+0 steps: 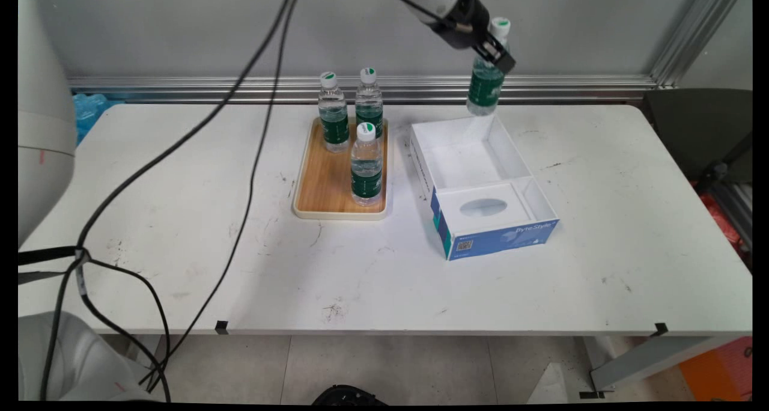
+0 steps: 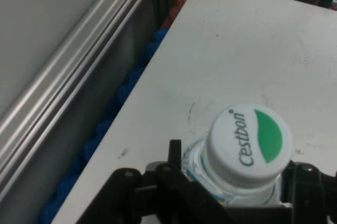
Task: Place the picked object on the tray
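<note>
The black two-finger gripper [image 1: 494, 50] has its fingers clamped on a clear plastic, green-labelled, white-capped water bottle [image 1: 485, 86], lifted above the open white-and-blue cardboard box [image 1: 480, 182]; its neck is partly hidden.

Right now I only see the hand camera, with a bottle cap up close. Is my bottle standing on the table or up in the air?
Observer: Up in the air. The gripper grips the bottle just under its cap, and the bottle's bottom hangs over the far end of an open box.
Operator: Are there any other bottles?
Observer: Yes. Three more bottles stand upright on a wooden tray, which lies beside the box on the main view's left.
Operator: What does the box look like?
Observer: It is white inside and blue outside. Its near end holds a white insert with an oval hole.
</note>
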Available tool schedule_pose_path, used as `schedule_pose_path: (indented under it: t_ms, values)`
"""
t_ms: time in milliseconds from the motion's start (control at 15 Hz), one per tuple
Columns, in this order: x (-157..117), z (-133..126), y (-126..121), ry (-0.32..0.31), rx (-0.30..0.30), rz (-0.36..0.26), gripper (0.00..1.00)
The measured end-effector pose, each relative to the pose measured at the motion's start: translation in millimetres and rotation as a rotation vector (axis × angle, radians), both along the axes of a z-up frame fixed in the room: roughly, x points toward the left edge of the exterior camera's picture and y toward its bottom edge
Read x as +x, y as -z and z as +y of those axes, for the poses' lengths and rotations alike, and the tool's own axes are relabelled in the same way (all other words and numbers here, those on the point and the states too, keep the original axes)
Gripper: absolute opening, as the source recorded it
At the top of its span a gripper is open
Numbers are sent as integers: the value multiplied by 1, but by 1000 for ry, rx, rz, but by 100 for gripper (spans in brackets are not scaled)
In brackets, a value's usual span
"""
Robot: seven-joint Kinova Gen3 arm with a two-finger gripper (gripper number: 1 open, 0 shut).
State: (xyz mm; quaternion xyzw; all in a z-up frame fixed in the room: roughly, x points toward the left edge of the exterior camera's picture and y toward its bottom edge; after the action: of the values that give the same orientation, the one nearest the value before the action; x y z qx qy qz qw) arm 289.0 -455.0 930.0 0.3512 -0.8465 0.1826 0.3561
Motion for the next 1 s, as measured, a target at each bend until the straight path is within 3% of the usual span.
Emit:
schedule_pose_path:
  t_ms: [533, 1000]
  values:
    - [62, 56, -70, 13, -8, -44, 0]
    - [142, 123, -106, -4, 60, -88, 0]
